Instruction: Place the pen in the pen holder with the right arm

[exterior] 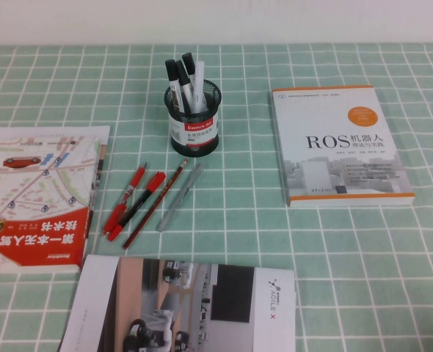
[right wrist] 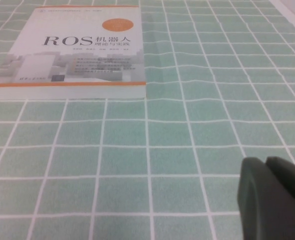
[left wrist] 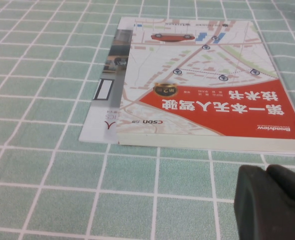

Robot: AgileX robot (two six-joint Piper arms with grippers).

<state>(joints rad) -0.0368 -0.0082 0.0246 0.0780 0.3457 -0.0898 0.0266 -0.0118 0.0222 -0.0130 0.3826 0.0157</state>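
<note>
The black wire-mesh pen holder (exterior: 191, 125) with its red and white label stands at the table's middle back. Three black-capped white markers (exterior: 175, 82) stand in it, and beside them a white-topped marker (exterior: 199, 75) that looks like the pen. No thick white pen lies on the cloth. Neither arm shows in the high view. My right gripper (right wrist: 265, 164) is shut and empty, low over bare green checked cloth, near the ROS book (right wrist: 77, 50). My left gripper (left wrist: 265, 171) is shut and empty, just in front of the red and white book (left wrist: 202, 90).
Two red pens (exterior: 132, 199), a dark red pencil (exterior: 155, 205) and a translucent grey pen (exterior: 180, 198) lie in front of the holder. The ROS book (exterior: 337, 147) lies at right, the red and white book (exterior: 37, 198) at left, and a brochure (exterior: 187, 308) at the front.
</note>
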